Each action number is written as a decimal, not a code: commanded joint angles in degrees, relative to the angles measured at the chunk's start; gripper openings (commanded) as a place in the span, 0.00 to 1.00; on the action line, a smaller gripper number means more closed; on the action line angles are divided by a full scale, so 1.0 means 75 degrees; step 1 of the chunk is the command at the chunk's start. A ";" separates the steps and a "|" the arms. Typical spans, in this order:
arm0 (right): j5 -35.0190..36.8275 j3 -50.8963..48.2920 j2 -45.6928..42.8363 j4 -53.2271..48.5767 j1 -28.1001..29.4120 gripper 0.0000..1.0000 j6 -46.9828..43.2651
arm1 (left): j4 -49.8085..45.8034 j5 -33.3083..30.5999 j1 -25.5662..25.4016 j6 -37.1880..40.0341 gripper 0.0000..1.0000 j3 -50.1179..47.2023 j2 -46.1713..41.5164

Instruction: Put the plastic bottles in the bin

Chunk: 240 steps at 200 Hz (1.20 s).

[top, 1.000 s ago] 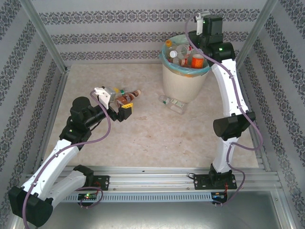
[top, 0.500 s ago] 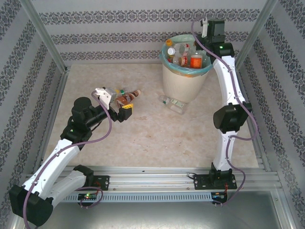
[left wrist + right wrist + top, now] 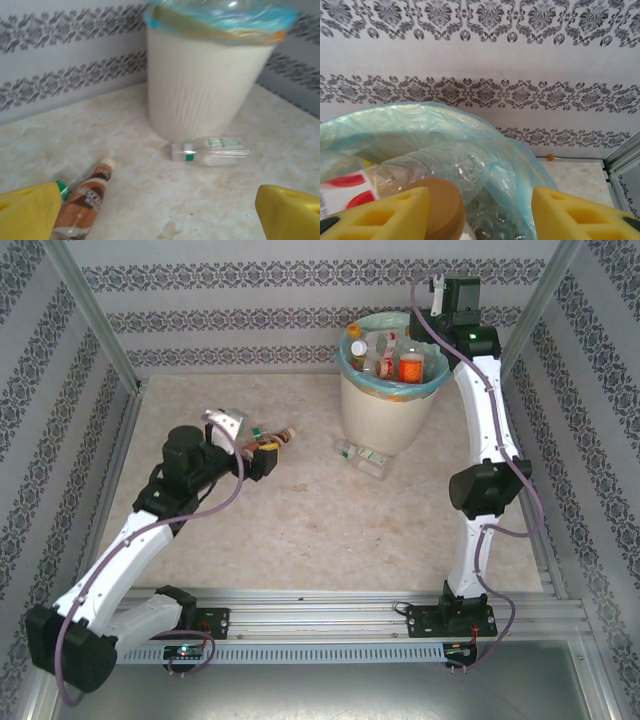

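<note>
I'm hovering the left hand (image 3: 262, 458), fingers wide apart, well above a brown-labelled bottle (image 3: 86, 199) lying on the bench (image 3: 300, 530). A clear bottle (image 3: 362, 456) is lying just beside the bin (image 3: 385, 415). Several bottles (image 3: 385, 352) are sitting inside it. The right hand (image 3: 480, 215) is hanging above its rim, fingers apart, gripping nothing.

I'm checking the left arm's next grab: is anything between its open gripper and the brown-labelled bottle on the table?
Nothing visible does. The brown-labelled bottle lies by one finger of the left gripper, jaws open. A green-capped bottle close beside it might get caught too.
</note>
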 commanded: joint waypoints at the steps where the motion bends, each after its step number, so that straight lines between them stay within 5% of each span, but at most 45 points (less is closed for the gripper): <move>1: -0.0116 -0.0265 -0.1232 0.0160 0.0314 0.59 0.0006 | -0.1365 -0.0981 0.0177 -0.0162 1.00 0.0701 0.0797; 63: -0.0171 -0.4063 -0.4173 0.1913 0.1273 0.60 -0.0036 | -0.2701 0.0046 0.1256 -0.0406 0.91 0.2369 0.3520; 120: 0.0052 -0.7446 -0.6542 0.3147 0.1929 0.60 0.0426 | -0.3666 0.0167 0.1338 0.0349 0.80 0.3814 0.5437; 174: 0.0200 -0.8226 -0.7412 0.2833 0.1989 0.61 0.0337 | -0.4321 0.0362 0.1305 0.0642 0.62 0.4750 0.6745; 240: 0.0180 -0.8555 -0.7531 0.2991 0.1951 0.63 0.0393 | -0.4569 -0.0232 0.0942 0.0972 0.64 0.4825 0.7261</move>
